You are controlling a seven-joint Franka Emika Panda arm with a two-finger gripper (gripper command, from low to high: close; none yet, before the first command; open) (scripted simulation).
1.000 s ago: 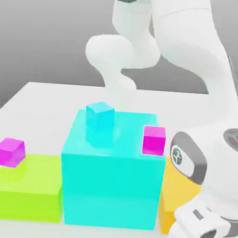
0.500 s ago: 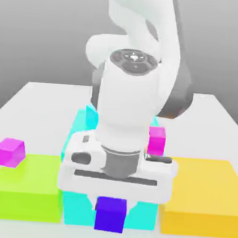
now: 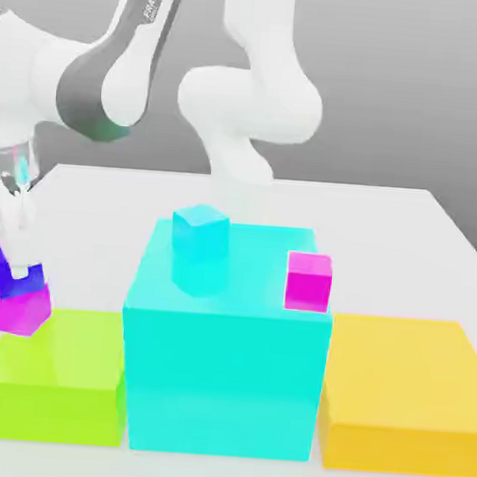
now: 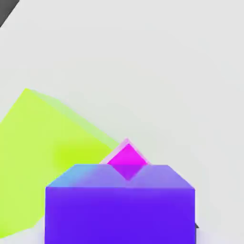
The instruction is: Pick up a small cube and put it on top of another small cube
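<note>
Indigo small cube (image 3: 9, 277) on the violet-magenta small cube (image 3: 20, 308) at left edge of the exterior view, we see the gripper (image 3: 9, 257) around it, whether the fingers grip or stand open we cannot tell.

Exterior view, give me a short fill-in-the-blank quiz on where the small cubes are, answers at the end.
1. The small indigo cube sits on the small ____ cube.
2. Both stand on the big ____ block.
3. The small cyan cube rests on the big ____ block.
4. The big block at the exterior view's right is ____.

Answers: magenta; green; cyan; yellow
</note>
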